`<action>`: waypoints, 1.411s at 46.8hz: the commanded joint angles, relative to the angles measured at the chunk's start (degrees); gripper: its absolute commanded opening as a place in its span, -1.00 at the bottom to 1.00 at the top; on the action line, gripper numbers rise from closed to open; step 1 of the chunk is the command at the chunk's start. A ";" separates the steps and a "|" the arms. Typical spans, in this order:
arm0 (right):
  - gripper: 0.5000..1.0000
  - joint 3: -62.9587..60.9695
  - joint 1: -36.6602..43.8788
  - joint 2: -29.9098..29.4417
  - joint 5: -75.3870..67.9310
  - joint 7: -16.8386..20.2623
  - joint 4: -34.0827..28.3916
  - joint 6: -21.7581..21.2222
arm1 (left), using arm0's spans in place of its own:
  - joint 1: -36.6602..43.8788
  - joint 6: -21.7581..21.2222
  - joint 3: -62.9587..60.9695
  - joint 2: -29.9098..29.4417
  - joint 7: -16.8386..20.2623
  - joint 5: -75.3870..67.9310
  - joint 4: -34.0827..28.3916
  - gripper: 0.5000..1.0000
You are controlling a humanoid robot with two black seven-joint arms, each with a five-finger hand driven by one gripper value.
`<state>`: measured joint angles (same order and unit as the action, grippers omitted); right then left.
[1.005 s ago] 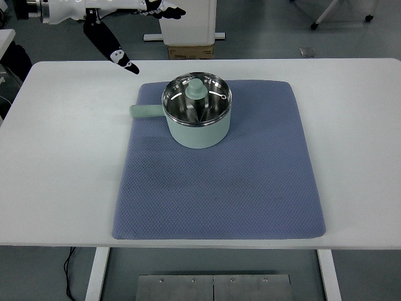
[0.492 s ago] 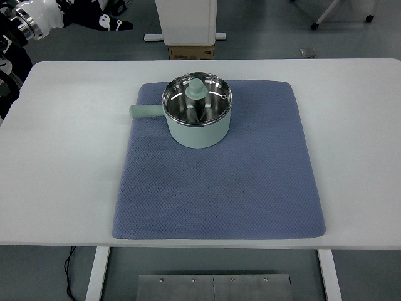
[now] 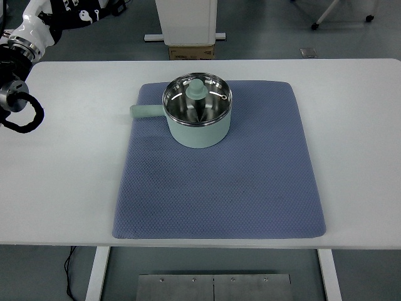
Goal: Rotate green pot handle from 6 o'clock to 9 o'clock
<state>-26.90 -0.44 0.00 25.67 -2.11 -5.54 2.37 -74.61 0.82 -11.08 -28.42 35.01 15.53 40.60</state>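
The green pot [image 3: 199, 128] stands on the far middle of the blue mat [image 3: 219, 188]. Its shiny lid carries a green knob [image 3: 197, 89]. The pot handle [image 3: 145, 111] sticks out to the picture's left, at 9 o'clock, its tip reaching just past the mat's left edge. My left arm [image 3: 28, 37] shows in the top left corner, beyond the table's far left corner. Its black hand [image 3: 84, 11] is cut off by the top edge and is far from the pot, touching nothing. The right arm is out of view.
The mat lies on a white table [image 3: 62, 175]. A black cable loop [image 3: 24, 116] hangs from the arm over the table's left edge. Behind the table stand a white pedestal [image 3: 187, 22] and a cardboard box [image 3: 190, 51].
The left arm has drawn back up and to the left, from above the table's far edge to the top left corner. The pot and its handle have not moved.
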 commanded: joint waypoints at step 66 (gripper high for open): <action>1.00 0.00 -0.09 0.00 0.00 0.00 0.00 0.00 | 16.51 0.40 23.57 23.24 -0.46 6.44 -14.93 1.00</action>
<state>-26.89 -0.43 0.00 25.66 -2.11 -5.54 2.37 -58.11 -0.03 12.48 -5.53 34.54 22.01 25.65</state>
